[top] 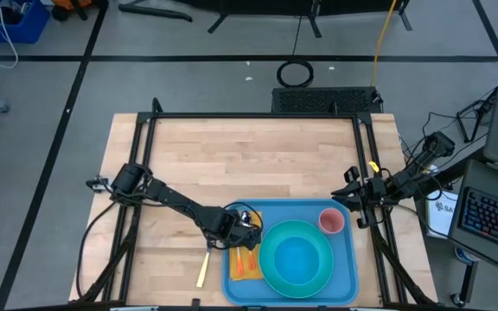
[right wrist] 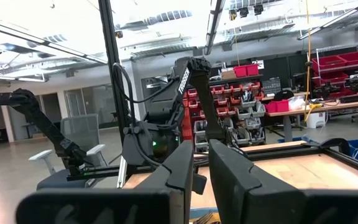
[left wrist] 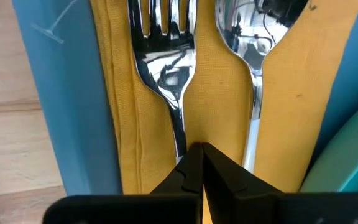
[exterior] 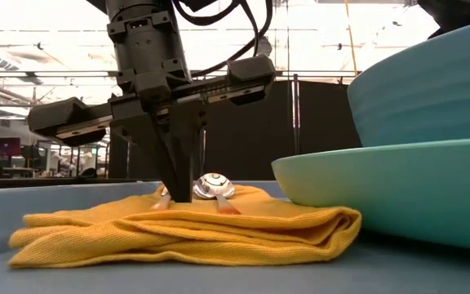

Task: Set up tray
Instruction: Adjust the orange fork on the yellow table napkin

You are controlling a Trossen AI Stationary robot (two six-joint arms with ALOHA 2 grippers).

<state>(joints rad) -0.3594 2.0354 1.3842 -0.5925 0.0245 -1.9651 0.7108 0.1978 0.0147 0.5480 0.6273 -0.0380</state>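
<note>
Left wrist view shows the left gripper (left wrist: 201,163) pressed together next to the fork (left wrist: 166,68) handle, which lies on the yellow napkin (left wrist: 219,106) beside a spoon (left wrist: 250,56). At three o'clock of the napkin sits the turquoise plate (top: 296,259), with a pink cup (top: 331,221) at one o'clock. The tray (top: 348,272) lies at the table's six o'clock edge, long axis nine-to-three; the right gripper (right wrist: 201,171) waits narrowly parted at three o'clock.

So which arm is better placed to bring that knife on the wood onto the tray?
Likely the left. Its hand sits shut over the napkin at the tray's left edge, close to the yellow-handled knife. The right hand waits beyond the tray's far right corner.
</note>
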